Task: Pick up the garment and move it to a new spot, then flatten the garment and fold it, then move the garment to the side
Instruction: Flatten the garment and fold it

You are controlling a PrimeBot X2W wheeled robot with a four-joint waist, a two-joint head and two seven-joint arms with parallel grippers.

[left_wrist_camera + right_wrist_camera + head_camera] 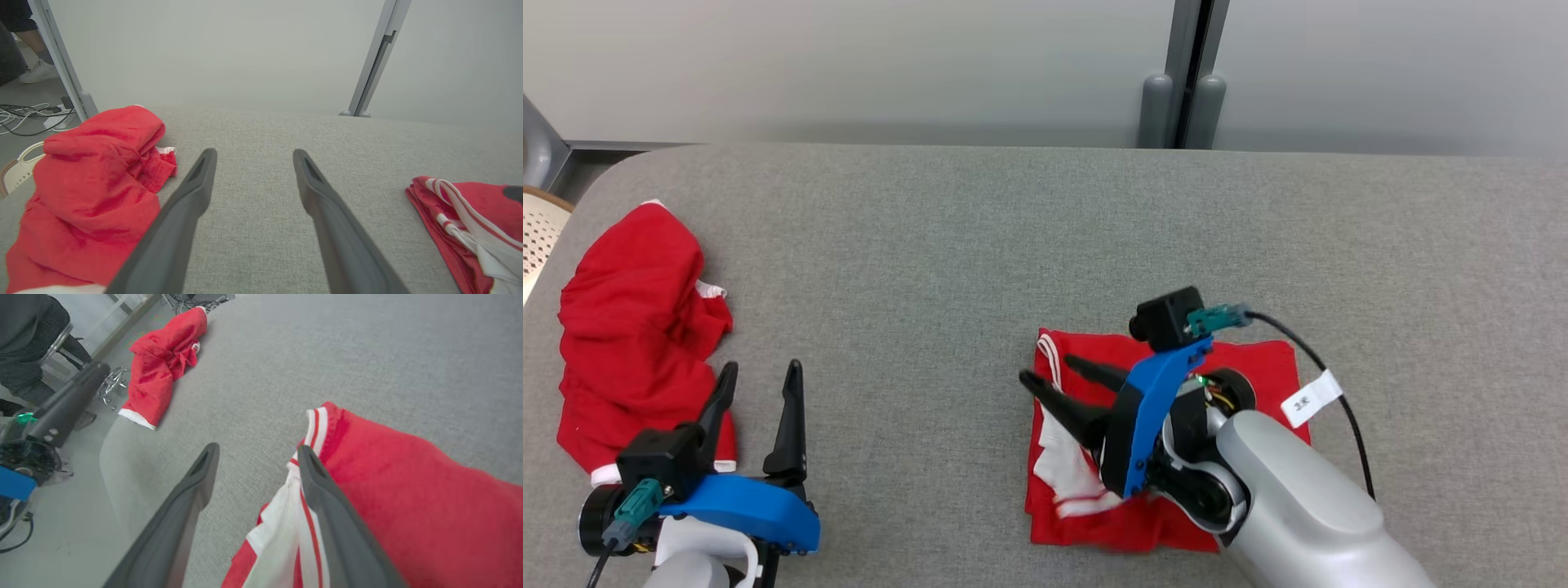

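A folded red garment (1258, 371) with white striped trim lies flat on the grey table, right of centre. My right gripper (1045, 368) hovers over its left edge, open, with nothing between the fingers. In the right wrist view that gripper (257, 448) has one finger over the folded garment's (408, 490) white trim and the other over bare table. A second, crumpled red garment (629, 327) sits at the table's left edge. My left gripper (762, 367) stands open just right of it and holds nothing. In the left wrist view its fingers (253, 153) point across bare table, the crumpled garment (94, 175) to their left and the folded garment (470, 212) at the right.
The grey table (1045, 245) has wide bare cloth at its middle and back. A pale wall and a grey post (1188, 82) stand behind it. A white perforated basket (539, 237) sits off the left edge. A person's foot (36, 71) and floor cables (24, 116) lie beyond.
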